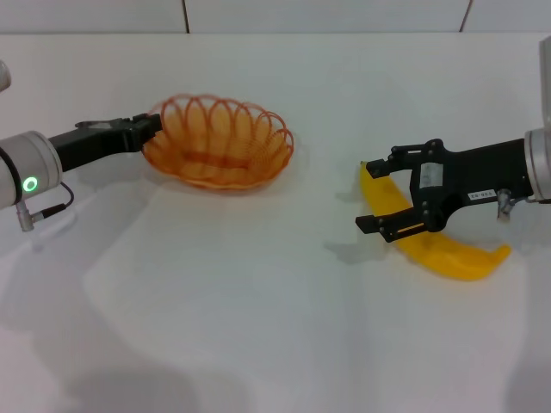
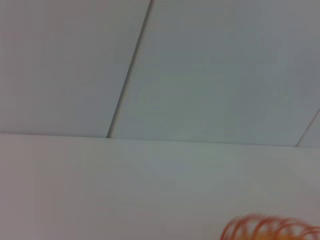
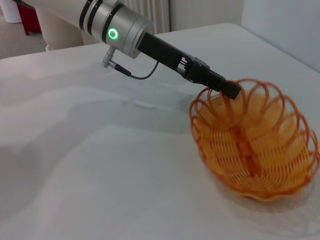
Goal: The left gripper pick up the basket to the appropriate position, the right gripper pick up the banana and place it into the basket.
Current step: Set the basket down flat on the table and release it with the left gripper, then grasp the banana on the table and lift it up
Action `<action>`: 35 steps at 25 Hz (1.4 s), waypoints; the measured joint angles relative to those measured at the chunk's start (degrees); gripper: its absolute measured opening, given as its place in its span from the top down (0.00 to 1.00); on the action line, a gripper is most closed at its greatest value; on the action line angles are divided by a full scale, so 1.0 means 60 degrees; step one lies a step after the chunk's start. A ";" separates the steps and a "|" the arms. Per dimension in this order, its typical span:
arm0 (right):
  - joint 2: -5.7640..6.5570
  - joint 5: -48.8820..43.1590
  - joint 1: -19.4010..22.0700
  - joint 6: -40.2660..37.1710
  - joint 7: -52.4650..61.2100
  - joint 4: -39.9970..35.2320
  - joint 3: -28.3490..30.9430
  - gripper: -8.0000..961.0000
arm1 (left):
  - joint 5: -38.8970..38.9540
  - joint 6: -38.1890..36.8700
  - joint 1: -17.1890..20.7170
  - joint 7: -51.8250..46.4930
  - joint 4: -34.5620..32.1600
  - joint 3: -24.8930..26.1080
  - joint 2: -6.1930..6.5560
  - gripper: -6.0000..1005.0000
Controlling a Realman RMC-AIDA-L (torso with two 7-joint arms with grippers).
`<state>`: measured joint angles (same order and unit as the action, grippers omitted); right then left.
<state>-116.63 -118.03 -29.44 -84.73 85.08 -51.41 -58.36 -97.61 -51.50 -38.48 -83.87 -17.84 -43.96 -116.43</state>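
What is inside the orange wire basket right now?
Nothing: the shallow orange wire basket shows only its own mesh. The left pincer is at its rim. The yellow banana lies on the white table, partly covered by the right pincer.

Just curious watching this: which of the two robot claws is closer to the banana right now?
The right gripper: its open jaws are above the banana. The left gripper is far across the table, at the rim of the basket.

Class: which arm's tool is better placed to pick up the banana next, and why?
The right. The right tool is open, its fingers above the banana on the table; the left tool is at the basket rim, far off.
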 joint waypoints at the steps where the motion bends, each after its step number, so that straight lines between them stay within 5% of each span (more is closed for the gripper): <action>1: 0.0000 -0.0001 0.0000 0.0000 0.0000 0.0000 -0.0001 0.08 | 0.0000 0.0000 0.0000 0.0020 0.0000 0.0000 -0.0002 0.88; 14: 0.0000 0.0055 0.0047 0.0000 0.0000 0.0000 0.0000 0.08 | 0.0081 -0.0005 0.0016 0.0524 -0.0005 0.0018 -0.0040 0.73; 19: 0.0000 0.0059 0.0059 0.0000 0.0000 0.0000 0.0000 0.08 | 0.0293 -0.0088 0.0056 0.1531 -0.0063 0.0031 -0.0068 0.55; 22: 0.0000 0.0058 0.0081 0.0001 0.0000 0.0007 0.0000 0.08 | 0.0347 -0.0276 0.0149 0.1768 -0.0253 0.0023 -0.0048 0.33; 35: 0.0000 0.0082 0.0104 0.0000 0.0000 0.0015 0.0021 0.08 | 0.0586 -0.2290 0.1427 0.3595 -0.1529 0.0014 -0.0024 0.27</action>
<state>-116.63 -117.55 -28.82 -84.73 85.08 -51.33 -58.23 -94.10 -65.24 -29.92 -62.30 -27.01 -43.88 -116.58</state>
